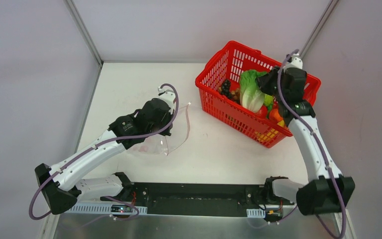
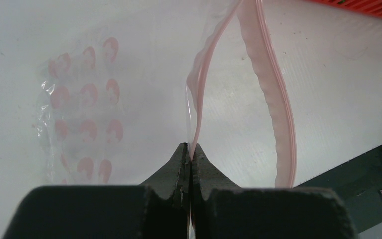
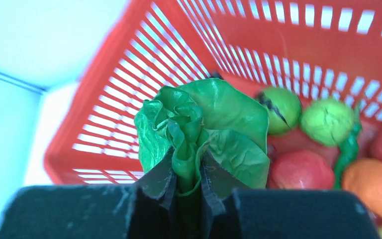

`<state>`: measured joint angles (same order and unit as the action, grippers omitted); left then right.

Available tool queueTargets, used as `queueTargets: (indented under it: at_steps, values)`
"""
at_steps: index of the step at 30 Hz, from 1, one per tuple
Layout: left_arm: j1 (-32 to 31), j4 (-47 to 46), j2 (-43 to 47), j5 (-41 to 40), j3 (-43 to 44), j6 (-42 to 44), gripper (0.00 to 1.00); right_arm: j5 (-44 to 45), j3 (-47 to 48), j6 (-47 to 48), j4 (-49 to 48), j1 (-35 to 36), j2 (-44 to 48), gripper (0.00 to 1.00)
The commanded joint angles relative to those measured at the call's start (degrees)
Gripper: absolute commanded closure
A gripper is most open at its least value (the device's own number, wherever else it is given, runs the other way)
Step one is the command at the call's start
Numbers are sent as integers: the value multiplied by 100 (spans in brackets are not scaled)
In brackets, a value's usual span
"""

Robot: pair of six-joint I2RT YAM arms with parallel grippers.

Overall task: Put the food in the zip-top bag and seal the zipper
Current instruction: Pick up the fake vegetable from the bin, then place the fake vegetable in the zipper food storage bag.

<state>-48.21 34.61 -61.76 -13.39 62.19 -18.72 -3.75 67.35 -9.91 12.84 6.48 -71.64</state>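
The clear zip-top bag [image 1: 171, 137] lies on the table at centre left, its mouth gaping. My left gripper [image 2: 189, 152] is shut on one lip of the bag, on the pink zipper [image 2: 199, 84]; the other lip's strip [image 2: 273, 99] curves away to the right. My right gripper [image 3: 187, 172] is shut on the green lettuce [image 3: 214, 119] and holds it over the red basket [image 1: 214, 64]. In the top view the lettuce [image 1: 251, 89] hangs by the right gripper [image 1: 267, 82]. Dark grapes [image 1: 226, 88], green fruits [image 3: 283, 107], a red fruit [image 3: 301, 169] and an orange fruit [image 3: 373, 186] lie in the basket.
The red mesh basket [image 3: 129, 94] stands at the back right of the white table, near the right wall. The black base rail [image 1: 199, 196] runs along the near edge. Grey walls close in the left, back and right sides.
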Motion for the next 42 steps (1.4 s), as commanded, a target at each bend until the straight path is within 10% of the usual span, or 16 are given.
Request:
queueTargets:
  at_steps: [1, 16, 42]
  values:
    - [85, -204, 112, 255, 28, -211, 100, -186, -710, -1038, -2288, 37, 935, 100]
    - [136, -790, 128, 1018, -109, -958, 100, -559, -1928, -2336, -4742, 1560, 2327, 100]
    - [139, -2145, 1301, 1735, -1319, -2257, 100, 3561, -3386, 927, -9906, 6124, 491, 100]
